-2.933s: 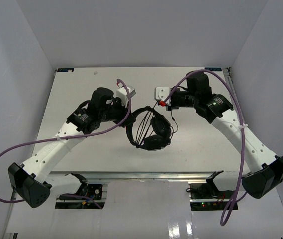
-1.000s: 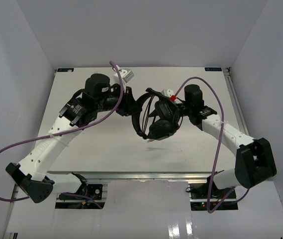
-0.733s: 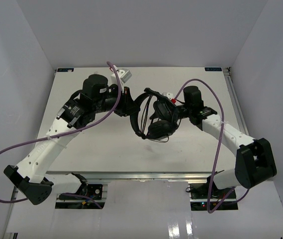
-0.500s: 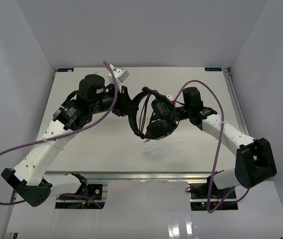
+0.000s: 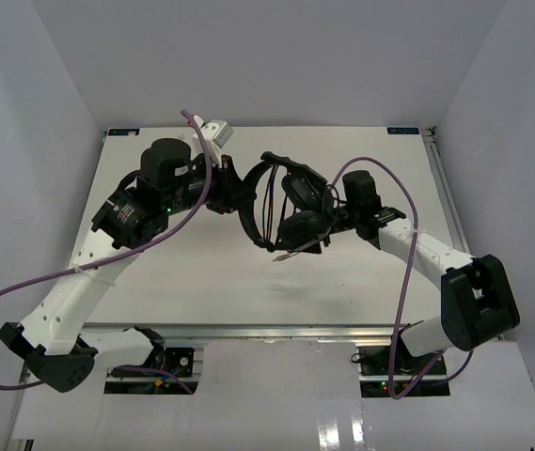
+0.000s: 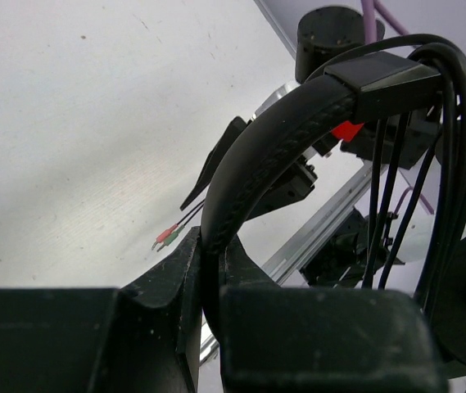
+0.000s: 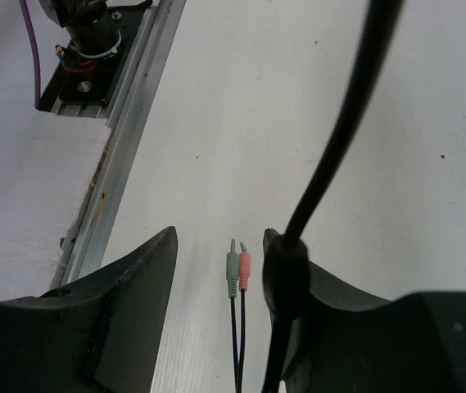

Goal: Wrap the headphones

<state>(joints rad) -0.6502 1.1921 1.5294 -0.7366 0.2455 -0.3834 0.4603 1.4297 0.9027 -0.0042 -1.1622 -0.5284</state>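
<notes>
The headphones (image 5: 297, 228) hang in the air over the middle of the table (image 5: 201, 282), between the two arms, with the headband (image 5: 251, 202) arched toward 9 o'clock and the two earcups stacked toward 3 o'clock. Several strands of the thin black cord (image 6: 377, 188) run across the arch of the band, from its top down to the cups. The loose end of the cord drops at about 6 o'clock from the lower cup, and its green and pink plugs (image 7: 238, 267) dangle side by side above the white surface.

The left gripper (image 6: 208, 266) comes in from 9 o'clock and is clamped on the headband, whose stitched padding sits squeezed between the two black fingers. The right gripper (image 7: 220, 237) sits at 3 o'clock of the earcups. Its jaws stand apart, and one run of cord with a thicker sleeve (image 7: 286, 270) lies against the inner face of one finger, while the other finger touches nothing.
</notes>
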